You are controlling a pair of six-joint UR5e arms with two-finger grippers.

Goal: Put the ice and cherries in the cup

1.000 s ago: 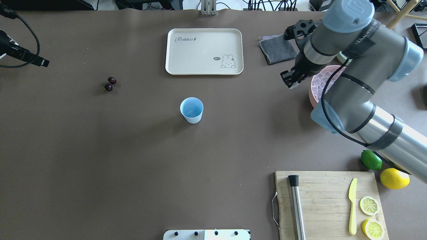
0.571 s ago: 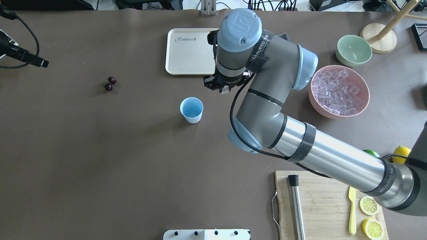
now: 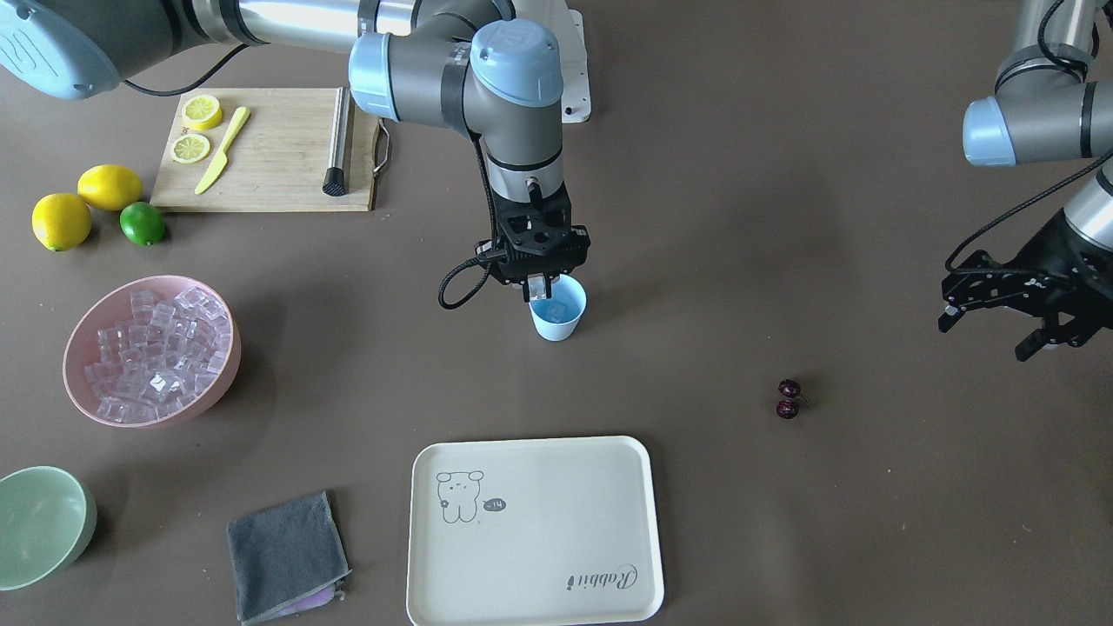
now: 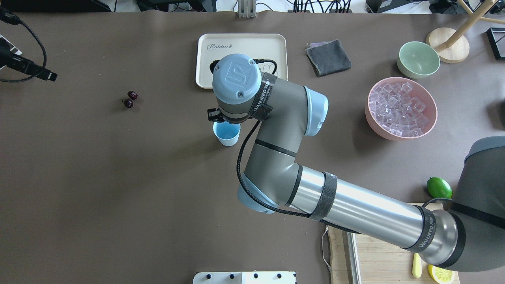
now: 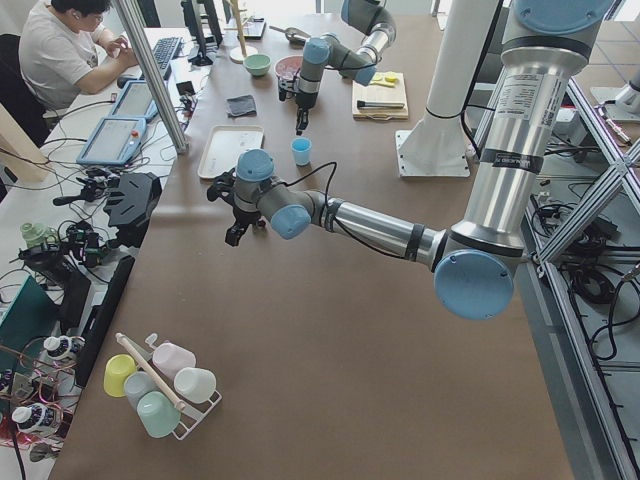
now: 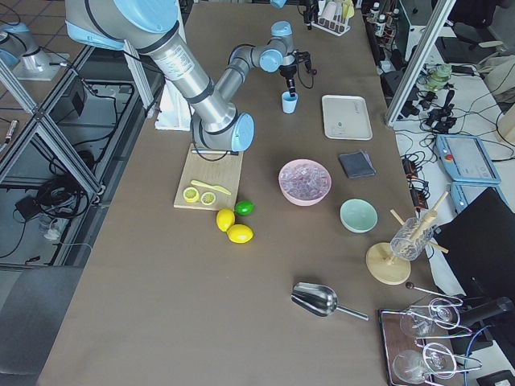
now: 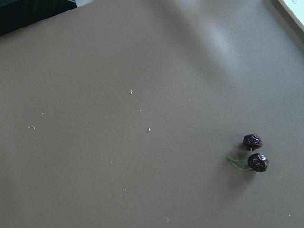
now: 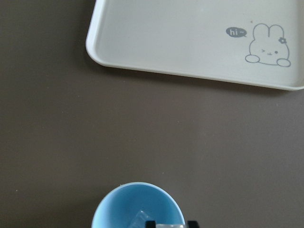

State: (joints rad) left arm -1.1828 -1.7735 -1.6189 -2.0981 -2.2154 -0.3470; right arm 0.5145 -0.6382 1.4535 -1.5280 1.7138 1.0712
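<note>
The pale blue cup stands mid-table, also in the overhead view and the right wrist view. My right gripper hangs just over the cup's rim, its fingers close together around a clear ice cube. Another cube lies inside the cup. More ice fills the pink bowl. The dark cherries lie on the table toward my left side and show in the left wrist view. My left gripper is open and empty, off to the side of them.
A cream rabbit tray lies beyond the cup. A grey cloth and a mint-green bowl are near the pink bowl. A cutting board with knife and lemon slices, two lemons and a lime sit on my right.
My right arm has swung from the pink bowl across the table to just above the cup. The left arm and the cherries have not moved.
</note>
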